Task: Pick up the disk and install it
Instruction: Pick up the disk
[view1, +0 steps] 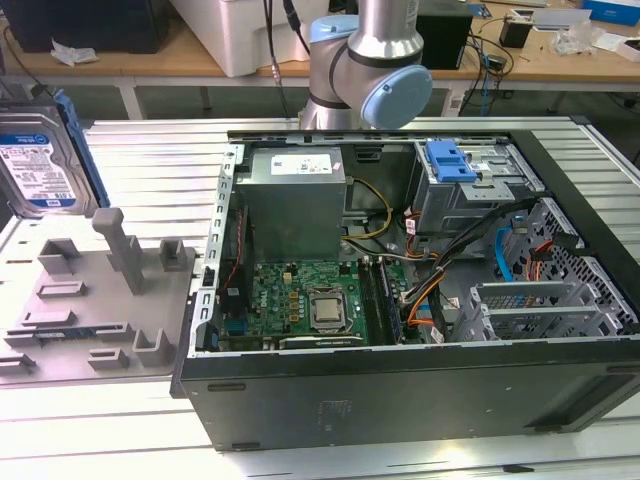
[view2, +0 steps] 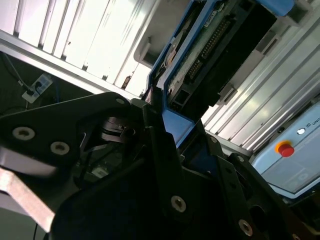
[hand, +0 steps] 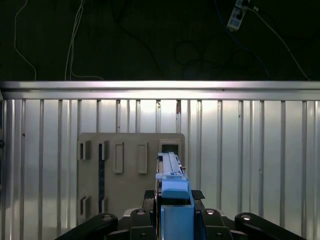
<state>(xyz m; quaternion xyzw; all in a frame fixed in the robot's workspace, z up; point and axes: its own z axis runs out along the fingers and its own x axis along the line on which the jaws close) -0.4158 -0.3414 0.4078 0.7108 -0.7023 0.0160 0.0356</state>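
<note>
Blue-framed disk (hand: 171, 172) edge-on in gripper (hand: 174, 197)

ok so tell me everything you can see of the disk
The disk is a flat silver hard drive with a blue-and-white label, clipped in a blue plastic carrier frame. In the exterior view it stands on edge at that view's left, label showing, near the grey fixture plate. The second wrist view shows its dark underside with a circuit board and connector pins. In the first wrist view it is edge-on, with the gripper clamped on the carrier.
</note>
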